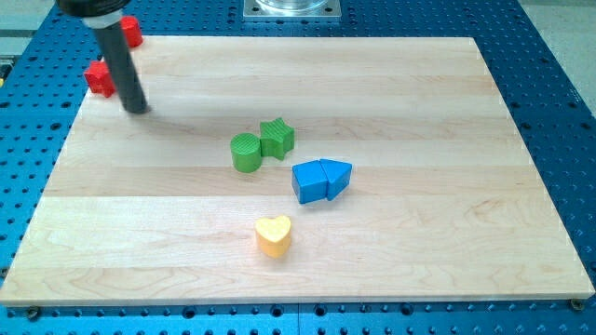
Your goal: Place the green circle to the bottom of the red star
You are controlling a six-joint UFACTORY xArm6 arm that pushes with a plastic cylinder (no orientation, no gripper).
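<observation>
The green circle [247,153] lies near the board's middle, touching a green star [277,137] on its upper right. Two red blocks sit at the view's top left: one [97,78] at the board's left edge, one [131,32] just past the top edge. Both are partly hidden by the rod, so I cannot tell which is the star. My tip [137,108] rests on the board just right of and below the lower red block, far to the left of the green circle.
A blue cube [308,181] and a blue triangle [338,176] touch each other, right of and below the green pair. A yellow heart [274,235] lies nearer the view's bottom. The wooden board [447,233] sits on a blue perforated table.
</observation>
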